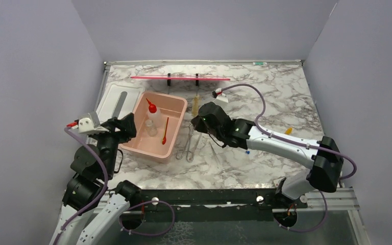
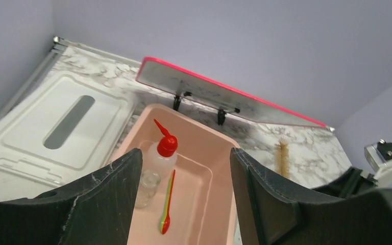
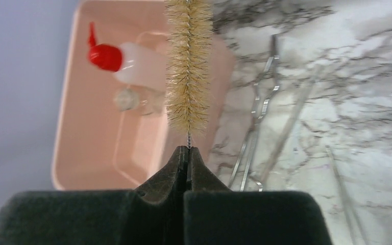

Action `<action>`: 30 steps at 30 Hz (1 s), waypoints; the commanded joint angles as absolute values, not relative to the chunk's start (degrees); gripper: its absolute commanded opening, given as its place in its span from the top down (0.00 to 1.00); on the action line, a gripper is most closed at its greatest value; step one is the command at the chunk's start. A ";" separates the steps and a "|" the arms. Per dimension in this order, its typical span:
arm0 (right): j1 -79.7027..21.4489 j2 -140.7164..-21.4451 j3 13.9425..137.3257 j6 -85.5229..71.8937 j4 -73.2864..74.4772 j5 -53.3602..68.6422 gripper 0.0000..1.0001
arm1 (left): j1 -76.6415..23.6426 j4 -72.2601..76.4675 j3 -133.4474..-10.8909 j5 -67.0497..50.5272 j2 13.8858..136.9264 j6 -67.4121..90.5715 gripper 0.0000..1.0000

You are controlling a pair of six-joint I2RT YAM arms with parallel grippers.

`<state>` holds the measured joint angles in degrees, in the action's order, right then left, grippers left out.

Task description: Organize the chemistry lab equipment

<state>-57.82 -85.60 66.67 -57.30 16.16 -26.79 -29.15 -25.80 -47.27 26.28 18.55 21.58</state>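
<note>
Right wrist: right gripper (image 3: 187, 151) is pinching the brush (image 3: 188, 61) by its wire stem, bristles aiming toward the pink tub (image 3: 76, 153), probably for dropping in; bottle (image 3: 132, 64) is sitting inside; tongs (image 3: 258, 109) are lying beside it; left gripper (image 2: 184, 153) is hovering partly open over the tub.

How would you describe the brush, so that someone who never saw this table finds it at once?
Start at the pink plastic tub on the marble table. By its right rim, the right end effector is shut on the wire stem of a tan bristle brush. It alone is fuzzy and held; the metal scissor-like tongs nearby lie flat on the table.
</note>
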 commanded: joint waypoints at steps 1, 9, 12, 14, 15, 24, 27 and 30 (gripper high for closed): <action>-61.72 -86.91 73.02 -53.21 11.68 -24.00 0.99 | -29.96 -29.60 -51.13 37.57 17.37 21.18 0.34; -67.86 -100.72 87.47 -54.26 13.59 -34.61 0.99 | -30.28 -29.72 -53.52 39.37 15.99 19.46 0.34; -68.87 -106.78 93.87 -58.24 18.36 -39.35 0.99 | -30.32 -29.94 -53.89 40.00 15.72 18.85 0.34; -68.97 -111.11 97.76 -61.09 21.36 -41.60 0.99 | -30.40 -30.23 -54.49 41.03 15.74 18.05 0.34; -68.99 -112.74 99.53 -61.79 22.96 -42.33 0.99 | -30.45 -30.30 -54.82 41.57 15.73 17.62 0.34; -68.99 -127.15 116.64 -76.06 41.41 -47.41 0.99 | -30.83 -30.62 -55.83 43.36 15.21 16.00 0.34; -68.99 -128.92 117.66 -73.67 38.94 -46.69 0.99 | -30.98 -30.67 -55.55 43.61 15.11 15.85 0.34; -68.99 -130.39 119.03 -75.20 40.88 -46.28 0.99 | -31.10 -30.76 -55.47 43.74 15.03 15.83 0.34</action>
<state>-68.90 -128.22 116.01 -72.29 36.99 -43.27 -30.61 -30.15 -54.76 42.11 15.90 16.88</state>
